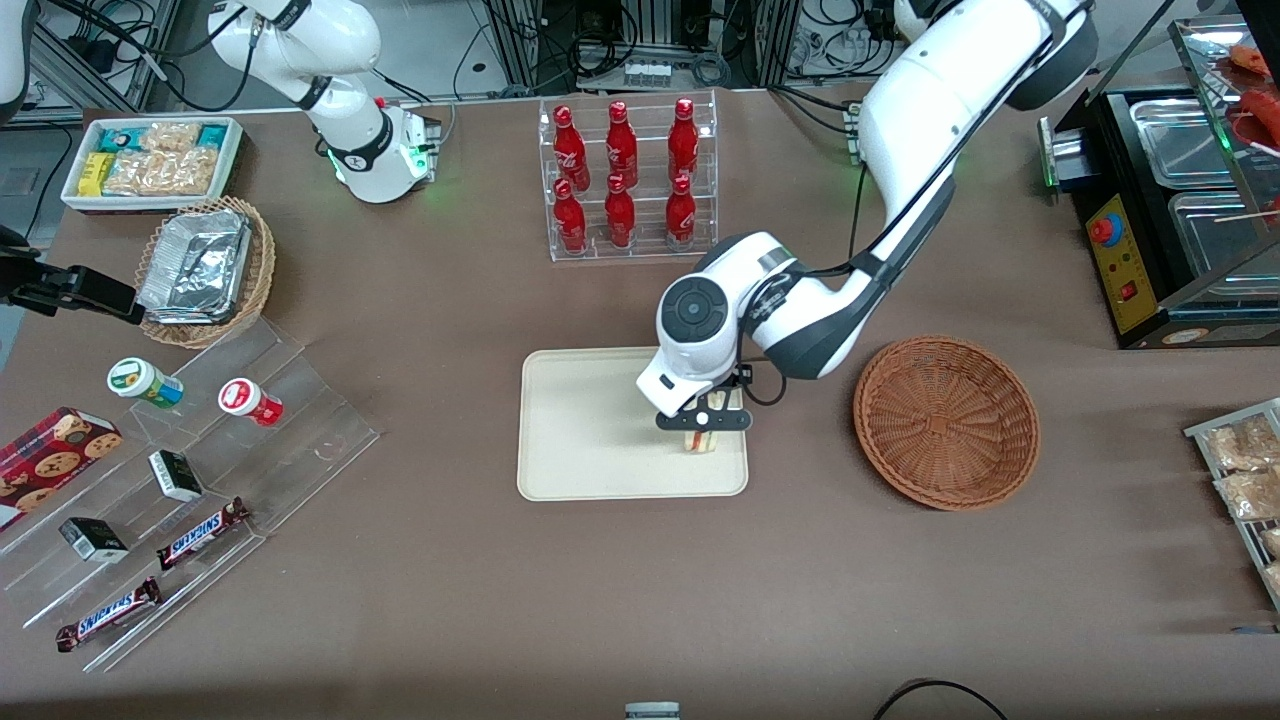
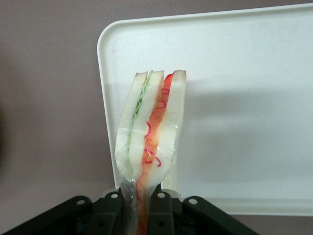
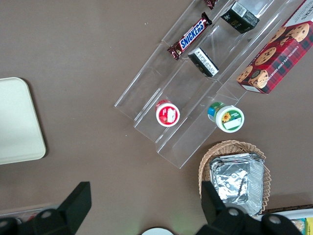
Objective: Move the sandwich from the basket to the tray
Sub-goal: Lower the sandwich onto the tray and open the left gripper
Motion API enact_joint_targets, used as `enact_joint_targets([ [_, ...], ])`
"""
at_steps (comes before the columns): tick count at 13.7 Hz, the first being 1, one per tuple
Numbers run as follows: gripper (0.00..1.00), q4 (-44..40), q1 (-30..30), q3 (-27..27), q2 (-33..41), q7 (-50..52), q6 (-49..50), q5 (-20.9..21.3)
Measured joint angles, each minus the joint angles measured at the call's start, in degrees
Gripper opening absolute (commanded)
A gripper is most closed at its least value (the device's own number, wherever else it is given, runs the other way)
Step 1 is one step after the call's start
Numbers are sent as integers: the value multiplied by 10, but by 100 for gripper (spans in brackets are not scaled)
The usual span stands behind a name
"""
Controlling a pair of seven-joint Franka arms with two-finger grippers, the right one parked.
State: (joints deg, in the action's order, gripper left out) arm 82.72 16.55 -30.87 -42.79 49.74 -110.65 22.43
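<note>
Brown tabletop, tray mid-table, basket empty toward the working arm's end. Your gripper hangs low over the tray's basket-side edge, fingers pinching the sandwich — wedge held on edge, long axis running straight out from the fingertips, over the tray's corner region. Arm bent down, wrist vertical — probably just lower and release.

Bright, even overhead light; the sandwich throws a soft shadow across the tray, and the gripper blurs up close.
</note>
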Motion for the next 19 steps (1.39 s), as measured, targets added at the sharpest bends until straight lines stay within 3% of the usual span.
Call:
enact_joint_targets([
  [10, 0, -42, 28, 0, -64, 30, -7, 37],
  [11, 15, -43, 29, 0, -67, 33, -7, 38],
  [12, 41, -44, 29, 0, -70, 35, -8, 38],
  [15, 100, -47, 29, 0, -71, 39, -14, 38],
  [19, 100, -50, 29, 1, -73, 41, -21, 39],
])
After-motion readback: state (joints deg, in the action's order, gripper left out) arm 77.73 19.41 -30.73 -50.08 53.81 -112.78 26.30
